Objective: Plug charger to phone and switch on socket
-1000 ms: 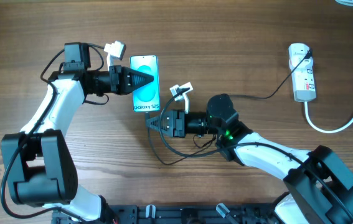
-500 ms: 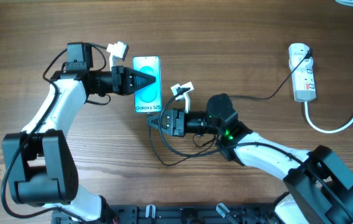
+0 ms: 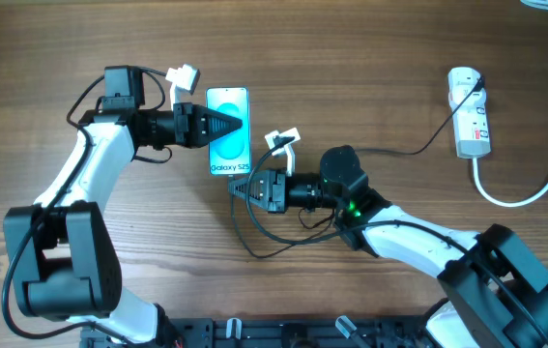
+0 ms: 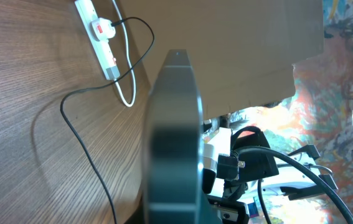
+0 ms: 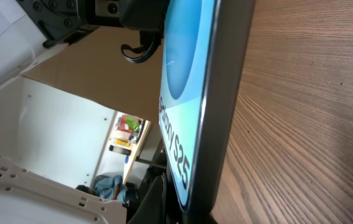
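The phone [image 3: 228, 132] is held above the wooden table with its light blue screen up and its "Galaxy" end toward me. My left gripper [image 3: 223, 124] reaches in from the left and is shut on the phone, which shows edge-on in the left wrist view [image 4: 176, 137]. My right gripper [image 3: 238, 188] is shut on the plug end of the black charger cable [image 3: 254, 237], right at the phone's bottom edge [image 5: 226, 106]. I cannot see the plug tip or the port. The white socket [image 3: 470, 112] lies far right, and it also shows in the left wrist view [image 4: 98, 34].
The black cable runs from the socket across the table [image 3: 418, 148] and loops in front of my right arm. A thick white cord [image 3: 534, 188] curves from the socket to the table's right edge. Cardboard and clutter stand beyond the table [image 4: 251, 56].
The phone and my left gripper have shifted slightly to the right compared with a second ago. My right gripper has stayed at the phone's bottom edge.
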